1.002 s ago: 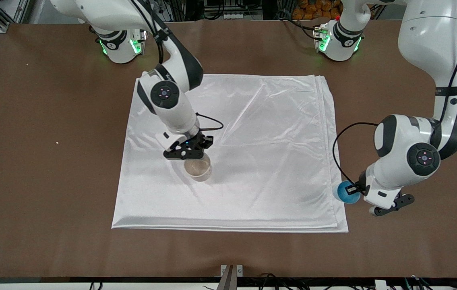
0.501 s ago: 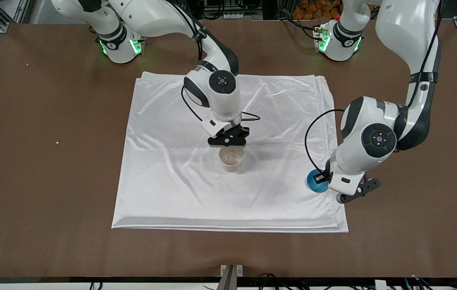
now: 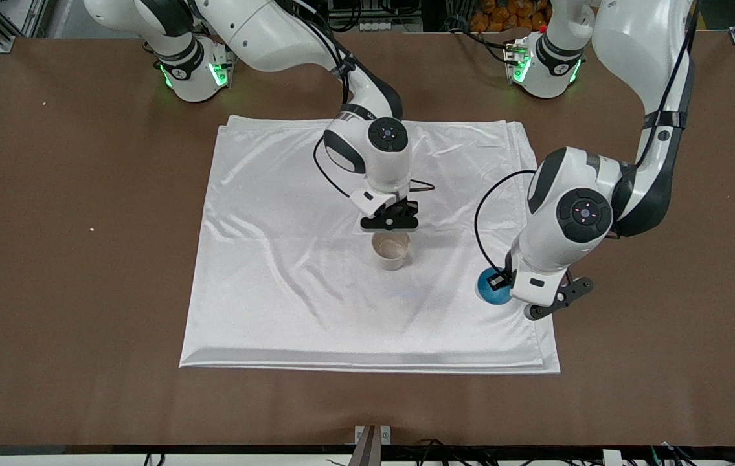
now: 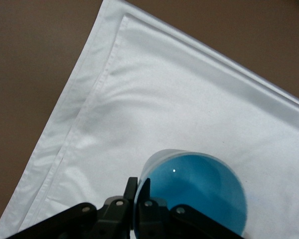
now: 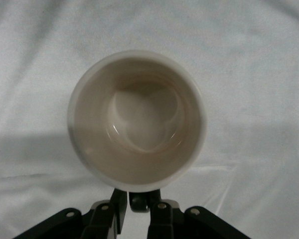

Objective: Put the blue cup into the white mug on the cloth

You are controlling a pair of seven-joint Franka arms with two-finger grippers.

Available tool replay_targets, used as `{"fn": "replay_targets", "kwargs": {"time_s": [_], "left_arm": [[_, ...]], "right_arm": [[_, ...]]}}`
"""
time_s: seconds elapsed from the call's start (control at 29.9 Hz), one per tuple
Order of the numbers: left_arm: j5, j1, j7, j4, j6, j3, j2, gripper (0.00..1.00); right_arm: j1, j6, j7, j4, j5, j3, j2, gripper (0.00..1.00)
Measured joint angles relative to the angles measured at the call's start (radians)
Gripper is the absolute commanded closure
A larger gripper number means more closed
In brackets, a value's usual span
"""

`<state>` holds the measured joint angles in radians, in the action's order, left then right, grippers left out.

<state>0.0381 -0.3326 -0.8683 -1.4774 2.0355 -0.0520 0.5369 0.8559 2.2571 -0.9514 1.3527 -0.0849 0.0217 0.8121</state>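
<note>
The cloth (image 3: 276, 272) lies flat in the table's middle. My right gripper (image 3: 390, 224) is over the cloth's middle, shut on the dark handle of the white mug (image 3: 391, 250). The mug is upright and empty; I cannot tell whether it touches the cloth. The right wrist view looks straight down into the mug (image 5: 137, 119), with the handle between my right gripper's (image 5: 134, 199) fingers. My left gripper (image 3: 507, 283) is shut on the rim of the blue cup (image 3: 489, 288), upright over the cloth's edge at the left arm's end. In the left wrist view my left gripper (image 4: 138, 188) pinches the cup's wall (image 4: 194, 191) above the cloth (image 4: 164, 99).
The bare brown table (image 3: 82, 291) surrounds the cloth. The cloth's folded layered edge (image 3: 529, 168) runs along the left arm's end. A small metal bracket (image 3: 372, 435) sits at the table edge nearest the front camera.
My right gripper carried the white mug across the cloth toward the left arm's end. My left gripper carried the blue cup from over the bare table to over the cloth's edge.
</note>
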Motion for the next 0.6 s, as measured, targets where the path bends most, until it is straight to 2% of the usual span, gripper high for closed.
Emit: {"fn": "replay_targets", "kwargs": {"time_s": [0.13, 0.37, 0.6], "left_arm": [[0.0, -0.018, -0.022, 0.0, 0.0, -0.001, 0.0, 1.0], [0.0, -0.061, -0.072, 0.0, 0.0, -0.003, 0.0, 1.0], [0.0, -0.133, -0.148, 0.0, -0.002, -0.005, 0.0, 1.0]], "right_arm": [[0.0, -0.012, -0.023, -0.013, -0.014, -0.002, 0.001, 0.0], [-0.001, -0.139, -0.029, -0.054, -0.02, -0.009, -0.005, 0.0], [-0.009, -0.251, -0.031, -0.094, -0.021, -0.016, -0.096, 0.0]]}}
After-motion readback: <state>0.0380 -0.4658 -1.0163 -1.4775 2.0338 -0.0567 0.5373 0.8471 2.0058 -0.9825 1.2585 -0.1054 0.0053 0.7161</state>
